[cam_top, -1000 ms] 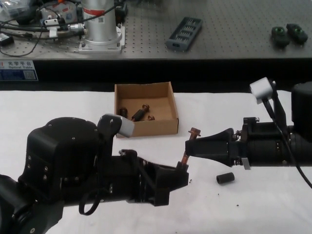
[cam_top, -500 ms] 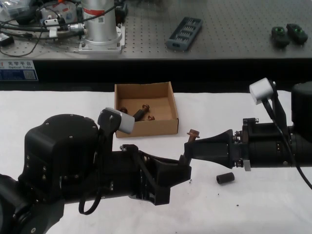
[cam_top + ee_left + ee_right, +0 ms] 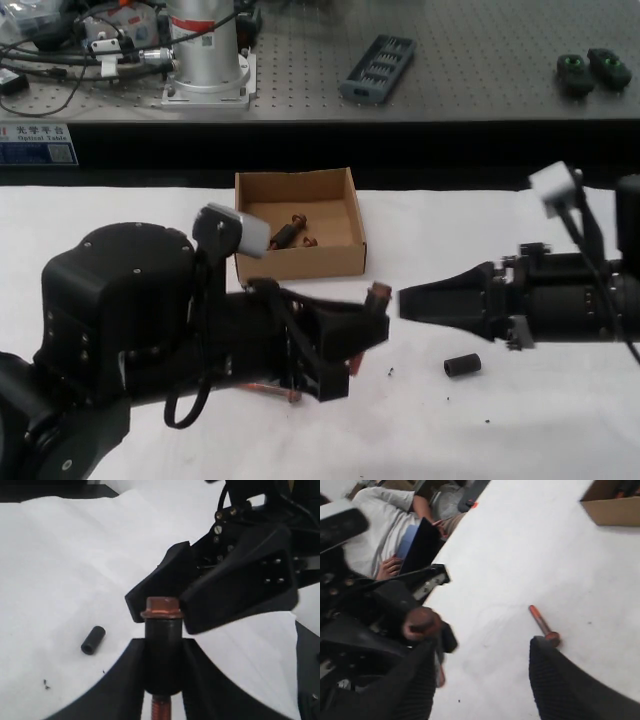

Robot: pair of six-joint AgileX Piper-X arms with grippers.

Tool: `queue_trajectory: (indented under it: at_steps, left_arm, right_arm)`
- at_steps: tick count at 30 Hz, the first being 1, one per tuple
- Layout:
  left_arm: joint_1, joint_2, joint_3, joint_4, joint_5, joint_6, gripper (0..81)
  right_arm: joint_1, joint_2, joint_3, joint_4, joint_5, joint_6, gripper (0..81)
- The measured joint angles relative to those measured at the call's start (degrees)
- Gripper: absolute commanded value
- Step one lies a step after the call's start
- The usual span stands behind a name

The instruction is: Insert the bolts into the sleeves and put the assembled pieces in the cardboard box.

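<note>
My left gripper (image 3: 162, 652) is shut on a black sleeve (image 3: 161, 650) with a copper bolt (image 3: 161, 608) through it. The bolt's head sits on top of the sleeve and its thread pokes out below. In the high view this piece (image 3: 377, 295) is held above the white sheet, in front of the cardboard box (image 3: 300, 262). My right gripper (image 3: 405, 298) hangs open just to its right, a short gap away, holding nothing; its own view shows the wide gap between its fingers (image 3: 482, 647). A loose sleeve (image 3: 462, 365) and a loose bolt (image 3: 543, 625) lie on the sheet.
The cardboard box holds several assembled pieces (image 3: 288, 233). The white sheet (image 3: 560, 430) has free room at the front right. Behind it runs a dark bench with a metal post (image 3: 205, 50) and a black tray (image 3: 377, 66).
The right gripper has let go of the bolt and drawn back to the right. The bolt now sits deep in the sleeve held by the left gripper, which has risen slightly.
</note>
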Motion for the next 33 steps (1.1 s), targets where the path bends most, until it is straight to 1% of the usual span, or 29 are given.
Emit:
queue_trajectory:
  at_steps: [3, 6, 9, 12, 16, 20, 23, 26, 33]
  left_arm:
    - [0.5, 0.0, -0.5, -1.1, -3.6, 1.5, 3.1]
    - [2.1, 0.9, -1.4, -1.6, -6.1, 3.5, 3.4]
    - [4.6, 5.3, -4.7, -1.9, -6.8, 6.6, 3.4]
    - [6.3, 9.8, -8.8, -1.9, -6.9, 8.2, 3.4]
    - [9.0, 16.7, -16.6, -1.7, -7.0, 9.4, 3.4]
    - [10.9, 21.2, -23.4, 1.2, -7.1, 11.2, 3.4]
    - [12.2, 25.3, -27.4, 3.7, -7.3, 13.0, 3.4]
    - [13.4, 28.9, -33.8, 8.3, -7.3, 15.5, 3.4]
    - [15.2, 33.7, -38.9, 10.2, -7.3, 16.8, 3.4]
  right_arm:
    - [-2.5, -0.4, 0.4, 3.4, 0.5, 0.5, 40.7]
    - [-3.3, -2.2, 0.5, 6.8, 0.4, 0.4, 35.4]
    - [-3.3, -5.6, 0.5, 9.1, 0.0, 0.2, 29.5]
    - [-3.3, -9.6, 0.5, 12.1, 0.0, -0.4, 26.5]
    - [-3.3, -14.0, 0.5, 22.2, 0.7, -1.7, 21.4]
    - [-3.3, -15.1, 0.5, 28.0, 1.1, -5.1, 15.7]
    - [-3.3, -16.2, 0.5, 32.3, 1.3, -7.1, 15.0]
    - [-3.3, -17.5, 0.5, 34.2, 1.5, -7.8, 14.9]
    - [-3.3, -20.4, 0.5, 34.8, 1.5, -8.2, 14.9]
